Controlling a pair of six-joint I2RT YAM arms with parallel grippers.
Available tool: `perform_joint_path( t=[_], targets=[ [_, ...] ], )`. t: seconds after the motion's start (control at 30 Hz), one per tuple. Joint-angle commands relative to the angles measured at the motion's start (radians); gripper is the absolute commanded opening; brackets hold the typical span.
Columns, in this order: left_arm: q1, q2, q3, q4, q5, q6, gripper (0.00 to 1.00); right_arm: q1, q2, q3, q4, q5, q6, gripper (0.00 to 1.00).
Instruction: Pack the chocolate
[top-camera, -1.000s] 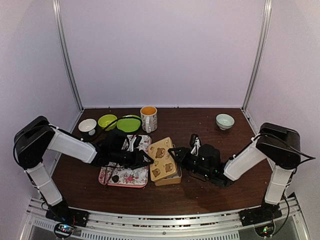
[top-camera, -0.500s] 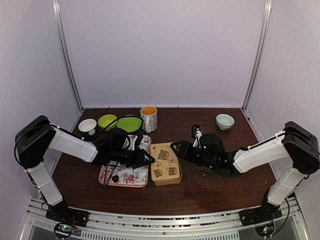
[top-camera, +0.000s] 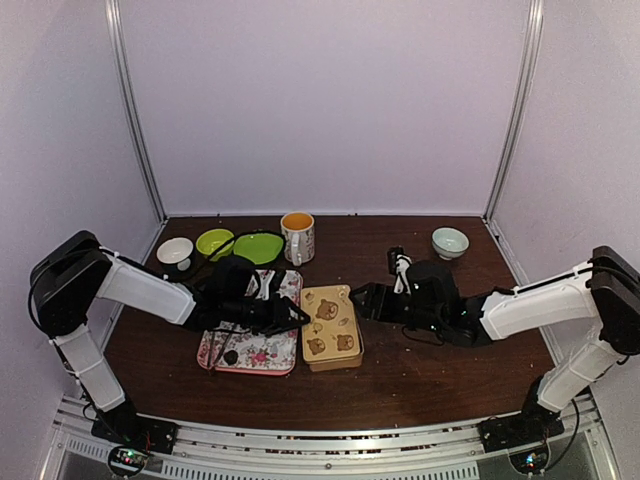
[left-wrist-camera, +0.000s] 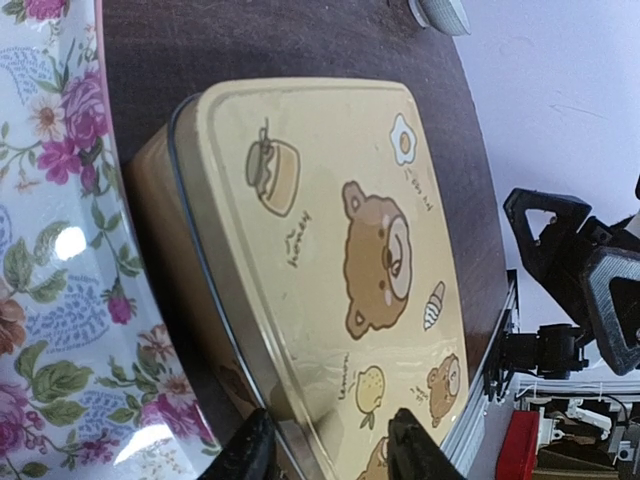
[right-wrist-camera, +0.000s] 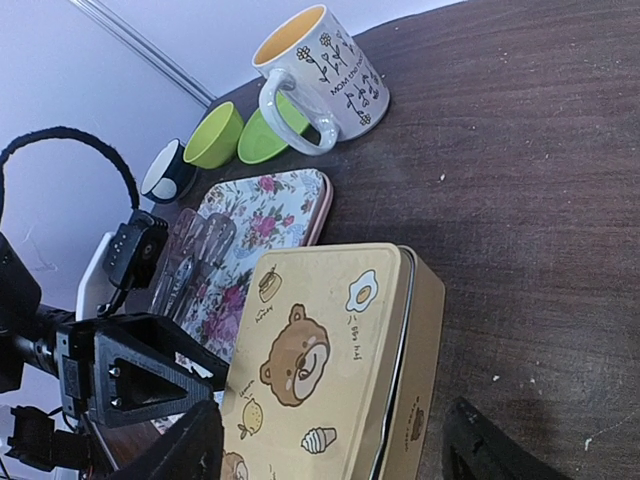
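While the left hand (left-wrist-camera: 330, 455) is partly open at the tin (left-wrist-camera: 330, 250), right hand (right-wrist-camera: 335, 450) wide, only overhead shows chocolate (top-camera: 231, 356).

A lab test booth: plain pale walls (top-camera: 320, 100) on metal posts (top-camera: 133, 110) stand beyond the left claw (top-camera: 297, 318) and right claw (top-camera: 358, 300), enclosing a dark counter (top-camera: 420, 370) edged by a metal rail (top-camera: 320, 440).

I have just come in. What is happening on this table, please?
Two robot arms are working on a bear-print tin, which lies closed on the table beside a floral tray. The left tool straddles the tin's left edge; whether it pinches it is unclear. The right tool stands open just off the tin's right side, touching nothing. The chocolate, a small dark lump, lies on the tray, not in the tin.
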Motion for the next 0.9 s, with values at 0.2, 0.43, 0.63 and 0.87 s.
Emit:
perform_joint_path(
  t=[0.2,0.43,0.63,0.87],
  targets=[
    [0.002,-0.082,-0.010,-0.019,-0.047,0.025,0.60,-0.016,-0.026,-0.017,-0.037,-0.084,-0.050,0.79],
    [0.002,-0.151,-0.002,-0.124,-0.092,0.072,0.71,-0.016,-0.074,0.001,-0.074,-0.091,-0.076,0.95],
    [0.001,-0.229,-0.002,-0.195,-0.130,0.086,0.79,-0.015,-0.169,0.037,-0.189,-0.060,-0.085,1.00],
    [0.001,-0.380,0.035,-0.390,-0.223,0.140,0.82,-0.015,-0.335,0.142,-0.435,-0.002,-0.031,1.00]
  ],
)
